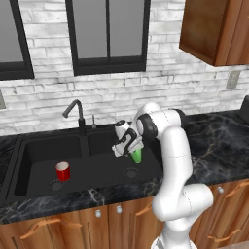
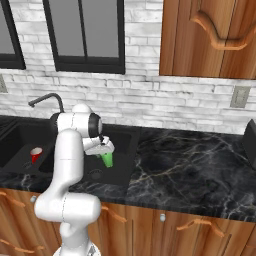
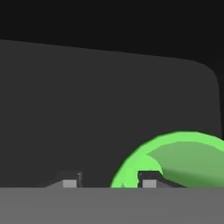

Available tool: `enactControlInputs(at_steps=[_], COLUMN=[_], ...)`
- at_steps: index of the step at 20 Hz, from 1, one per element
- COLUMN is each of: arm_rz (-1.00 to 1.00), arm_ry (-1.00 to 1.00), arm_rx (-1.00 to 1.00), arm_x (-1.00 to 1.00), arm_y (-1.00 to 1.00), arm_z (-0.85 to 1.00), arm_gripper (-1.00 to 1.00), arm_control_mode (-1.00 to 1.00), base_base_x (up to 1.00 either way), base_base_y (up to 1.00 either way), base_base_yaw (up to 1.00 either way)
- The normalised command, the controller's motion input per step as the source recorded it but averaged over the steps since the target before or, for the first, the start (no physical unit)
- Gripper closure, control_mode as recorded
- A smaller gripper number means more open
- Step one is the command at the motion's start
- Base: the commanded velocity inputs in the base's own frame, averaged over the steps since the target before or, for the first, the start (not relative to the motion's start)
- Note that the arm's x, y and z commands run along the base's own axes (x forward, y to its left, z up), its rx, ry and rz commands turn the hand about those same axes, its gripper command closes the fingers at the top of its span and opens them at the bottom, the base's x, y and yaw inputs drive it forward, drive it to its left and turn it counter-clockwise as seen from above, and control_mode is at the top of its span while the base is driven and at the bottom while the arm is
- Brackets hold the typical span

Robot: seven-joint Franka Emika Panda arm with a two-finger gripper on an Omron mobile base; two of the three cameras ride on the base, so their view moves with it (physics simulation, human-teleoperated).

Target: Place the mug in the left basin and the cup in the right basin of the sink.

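Note:
The red mug (image 1: pixel 62 171) (image 2: pixel 35 154) stands upright on the floor of the left basin (image 1: pixel 34 158), beside its drain. The green cup (image 1: pixel 137 155) (image 2: pixel 107 159) (image 3: pixel 179 153) is low in the right basin (image 1: pixel 104 168) (image 2: pixel 117 172), near its right wall. My gripper (image 1: pixel 130 149) (image 2: pixel 103 148) (image 3: pixel 109 183) reaches down into that basin right over the cup. Its fingertips stand apart, one (image 3: pixel 148 180) inside the cup's rim and the other (image 3: pixel 70 183) outside it, so the gripper is open. I cannot tell whether the cup rests on the basin floor.
The black gooseneck faucet (image 1: pixel 75 114) (image 2: pixel 47 99) rises behind the divider of the sink (image 1: pixel 73 194). Dark marble counter (image 1: pixel 219 146) (image 2: pixel 200 170) runs to the right. A wood wall cabinet (image 1: pixel 216 29) hangs above, with windows behind the sink.

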Motion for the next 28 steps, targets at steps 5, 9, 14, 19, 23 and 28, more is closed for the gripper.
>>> enactControlInputs(at_steps=[5, 9, 14, 19, 23, 28], arm_rz=[-0.02, -0.01, -0.04, -0.05, -0.05, -0.09], arm_ry=[0.00, 0.00, 0.00, 0.00, 0.00, -0.03], arm_rx=[0.00, 0.03, 0.06, 0.06, 0.03, 0.00], arm_x=[-0.05, -0.12, -0.03, 0.00, 0.00, -0.22], arm_y=[0.00, -0.06, -0.14, -0.11, 0.00, 0.15], arm_z=[0.00, 0.09, 0.10, 0.16, 0.40, 0.60], arm_gripper=[-1.00, -1.00, -1.00, -1.00, -1.00, -1.00], arm_control_mode=[-1.00, -1.00, -1.00, -1.00, -1.00, -1.00], base_base_x=[0.00, 0.00, 0.00, 0.00, 0.00, 0.00], base_base_y=[0.00, 0.00, 0.00, 0.00, 0.00, 0.00], base_base_yaw=[0.00, 0.00, 0.00, 0.00, 0.00, 0.00])
